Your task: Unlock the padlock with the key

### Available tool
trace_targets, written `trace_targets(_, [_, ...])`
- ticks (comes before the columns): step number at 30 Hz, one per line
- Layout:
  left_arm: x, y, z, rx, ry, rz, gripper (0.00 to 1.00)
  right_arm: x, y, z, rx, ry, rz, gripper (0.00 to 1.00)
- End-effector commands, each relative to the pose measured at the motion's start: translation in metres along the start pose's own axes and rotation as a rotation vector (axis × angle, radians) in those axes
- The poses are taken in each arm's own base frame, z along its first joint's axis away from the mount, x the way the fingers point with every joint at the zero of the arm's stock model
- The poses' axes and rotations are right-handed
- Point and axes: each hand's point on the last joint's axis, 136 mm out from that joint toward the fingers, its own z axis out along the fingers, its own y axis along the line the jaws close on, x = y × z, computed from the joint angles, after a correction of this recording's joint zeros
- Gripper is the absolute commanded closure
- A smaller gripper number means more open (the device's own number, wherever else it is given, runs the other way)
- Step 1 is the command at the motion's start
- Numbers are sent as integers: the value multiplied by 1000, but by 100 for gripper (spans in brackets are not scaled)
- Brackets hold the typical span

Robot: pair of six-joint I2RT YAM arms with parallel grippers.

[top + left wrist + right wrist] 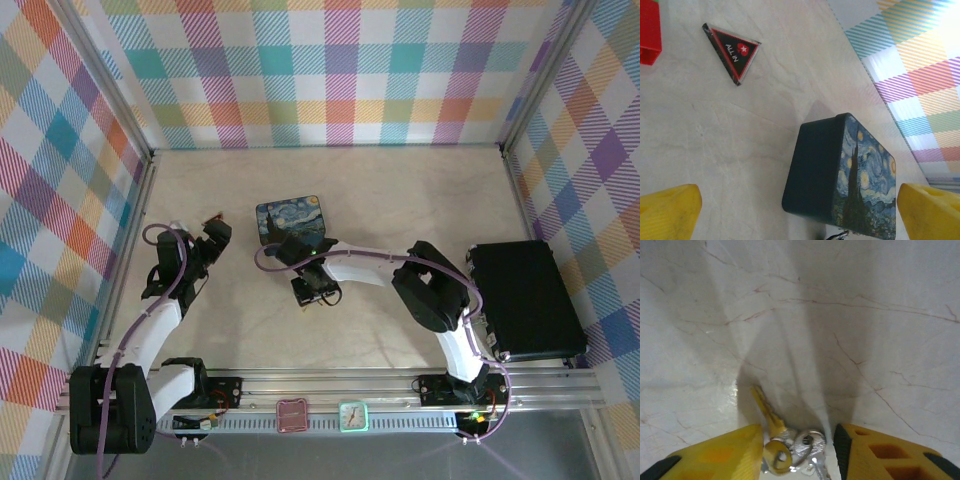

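Top external view: the pale marbled table [400,200] carries the right arm reaching in from the near right, with the right gripper [312,292] low over the middle, just on the near side of the blue starry-night tin [290,218]. The left gripper [215,233] sits left of the tin; in its wrist view its yellow fingers [667,212] stand wide apart with nothing between them but the tin's dark side below.

In the right wrist view the key [769,415] lies in the narrow gap between the right gripper's yellow fingers [715,457]. Its head is close beside the left finger and its blade points away towards the far side. The jaws are drawn in around the bunch, but I cannot tell whether they press on it.

The bunch is cut off by the bottom edge. A scrap of metal [840,235] at the tin's near end is also cut off, and too little shows to name it.

The key looks thin and yellowish, with silvery rings [810,442] at its head.
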Motion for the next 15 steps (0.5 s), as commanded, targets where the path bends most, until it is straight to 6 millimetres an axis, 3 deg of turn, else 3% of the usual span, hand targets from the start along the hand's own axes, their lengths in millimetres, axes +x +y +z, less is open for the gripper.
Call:
trace_targets(1, [-6, -3, -3, 21, -37, -16, 0, 9, -8, 9, 56, 20, 27, 59])
trace_targets(5, [-5, -9, -3, 34, -22, -4, 0, 16, -13, 14, 68, 38, 34, 67])
trace_targets(9, [-2, -14, 0, 52, -4, -7, 0, 25, -20, 14, 87, 66, 0, 82])
trace_targets(15, [12, -35, -2, 120, 36, -8, 0, 16, -35, -7, 33, 12, -23, 98])
